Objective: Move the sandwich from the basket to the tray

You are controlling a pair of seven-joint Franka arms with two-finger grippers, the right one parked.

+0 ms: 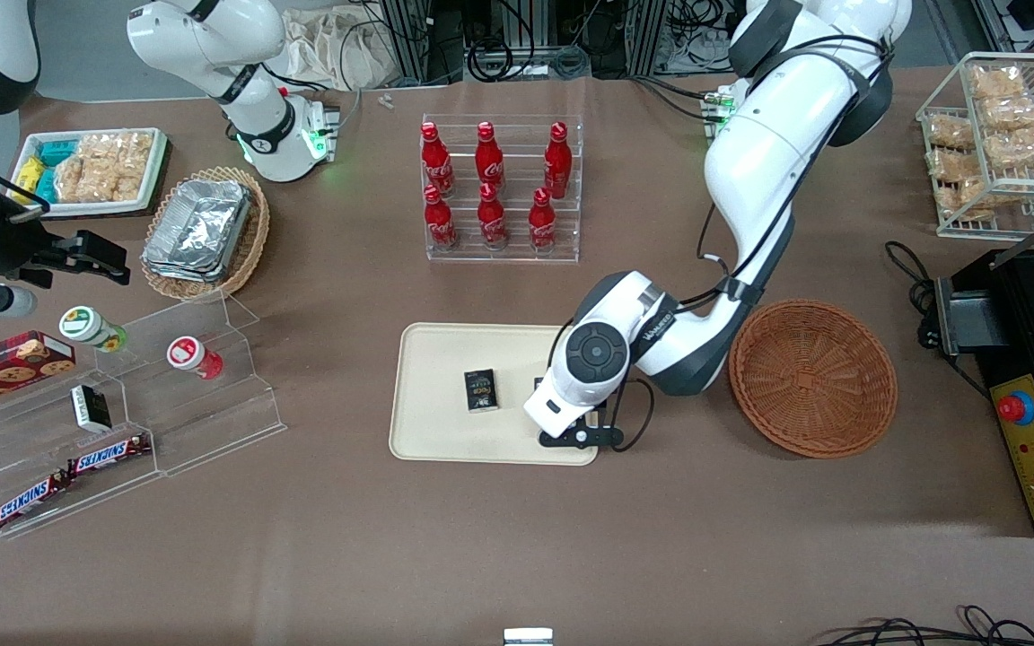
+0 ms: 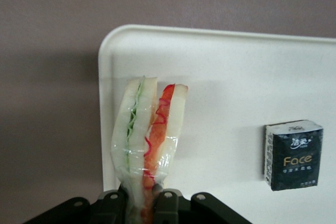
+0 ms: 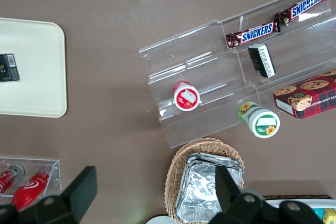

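The left gripper [image 2: 147, 203] is positioned over the tray [image 1: 427, 431], at the tray end nearest the basket [image 1: 813, 377]. Its fingers [image 2: 168, 199] are closed on the sandwich [image 2: 149, 129], clamping the wrapped wedge at one end. In the wrist view the sandwich extends out from the fingers over the tray surface, near a rounded tray corner; two pale bread layers are visible, one with green filling and one with red filling along the edge, all inside clear film. Whether the sandwich touches the tray surface cannot be determined. In the front view the sandwich is hidden under the wrist of the left arm [image 1: 750, 179], which reaches down from the working arm's end of the table and covers part of the tray rim. The basket stands on the table just beside the tray, toward the working arm's end, and nothing is visible inside it. A small dark tissue pack [image 1: 481, 391] lies flat on the tray, near its middle, apart from the gripper; the wrist view shows the word "Face" on its label. A clear rack holding six red bottles [image 1: 491, 184] stands farther from the front camera than the tray. Toward the parked arm's end, a clear stepped stand [image 1: 203, 395] carries two Snickers bars [image 1: 109, 456].
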